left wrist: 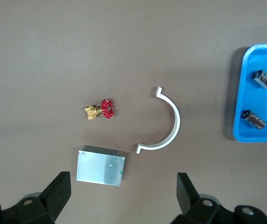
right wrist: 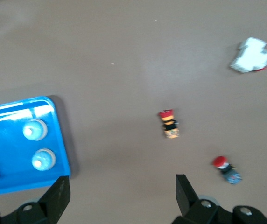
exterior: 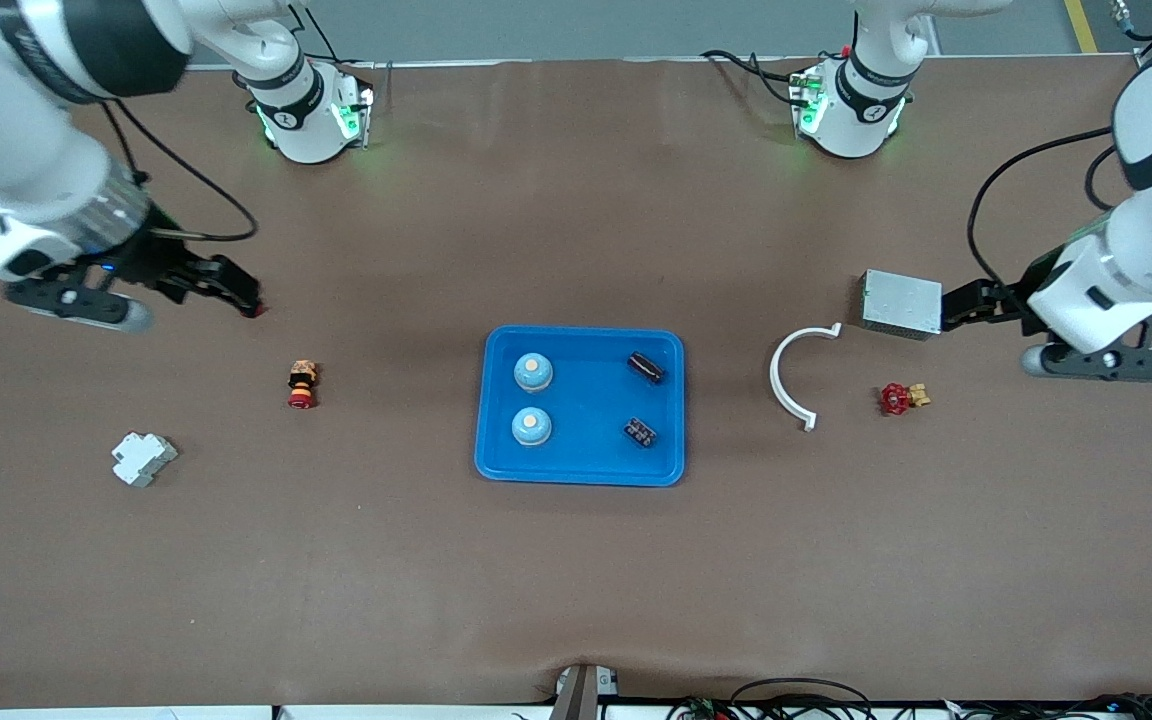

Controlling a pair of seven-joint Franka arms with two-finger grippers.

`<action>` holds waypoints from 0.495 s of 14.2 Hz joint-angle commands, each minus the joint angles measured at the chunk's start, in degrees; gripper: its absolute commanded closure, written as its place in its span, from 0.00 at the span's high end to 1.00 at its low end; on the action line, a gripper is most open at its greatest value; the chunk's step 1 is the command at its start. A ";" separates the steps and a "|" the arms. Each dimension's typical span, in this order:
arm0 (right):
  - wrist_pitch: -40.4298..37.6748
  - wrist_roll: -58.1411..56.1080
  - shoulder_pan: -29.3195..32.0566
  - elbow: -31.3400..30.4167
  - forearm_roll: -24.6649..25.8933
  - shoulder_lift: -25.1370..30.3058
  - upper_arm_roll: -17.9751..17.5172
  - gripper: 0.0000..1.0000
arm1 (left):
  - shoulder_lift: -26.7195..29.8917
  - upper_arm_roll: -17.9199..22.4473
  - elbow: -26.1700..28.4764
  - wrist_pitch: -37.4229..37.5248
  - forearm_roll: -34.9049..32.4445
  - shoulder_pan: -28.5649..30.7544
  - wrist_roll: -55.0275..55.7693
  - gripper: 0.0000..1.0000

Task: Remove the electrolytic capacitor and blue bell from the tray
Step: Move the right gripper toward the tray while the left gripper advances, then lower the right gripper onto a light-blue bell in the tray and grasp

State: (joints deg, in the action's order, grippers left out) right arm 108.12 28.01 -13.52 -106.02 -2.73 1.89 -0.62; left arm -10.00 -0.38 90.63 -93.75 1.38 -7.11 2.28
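Two light-blue bells (exterior: 533, 371) (exterior: 531, 427) and two black capacitors (exterior: 646, 367) (exterior: 640, 432) lie in the blue tray (exterior: 586, 478) at mid-table. The right wrist view shows both bells (right wrist: 34, 129) (right wrist: 43, 159) in the tray (right wrist: 12, 109). The left wrist view shows both capacitors (left wrist: 263, 78) (left wrist: 254, 119). My right gripper (exterior: 236, 292) hangs open and empty over the table toward the right arm's end. My left gripper (exterior: 958, 306) is open and empty beside a metal box (exterior: 901, 303). Both sets of fingers stand wide apart.
A white curved clip (exterior: 798, 372) and a red valve (exterior: 898, 398) lie between the tray and the left arm's end. A red-and-yellow push button (exterior: 302, 385), a white breaker (exterior: 143, 458) and a small red-capped part (right wrist: 227, 169) lie toward the right arm's end.
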 commanded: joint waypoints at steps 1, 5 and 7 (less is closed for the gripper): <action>5.24 9.13 -5.53 -4.28 -0.09 0.50 0.53 1.00 | -2.39 0.03 -1.07 0.15 -2.87 -2.73 2.20 1.00; 11.75 18.90 -12.65 -3.58 0.44 -7.93 0.53 1.00 | -3.10 0.03 -0.98 -0.55 -2.69 -2.65 2.47 1.00; 15.00 22.15 -16.08 -2.44 0.62 -12.59 0.53 1.00 | -3.36 0.03 -0.98 -0.56 -2.78 -2.73 2.38 1.00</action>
State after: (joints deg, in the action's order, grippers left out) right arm 121.17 46.65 -26.68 -110.56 -2.64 -6.17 -0.77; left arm -12.99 -0.31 90.49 -94.38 -0.31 -9.85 4.49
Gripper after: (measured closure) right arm 0.000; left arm 0.000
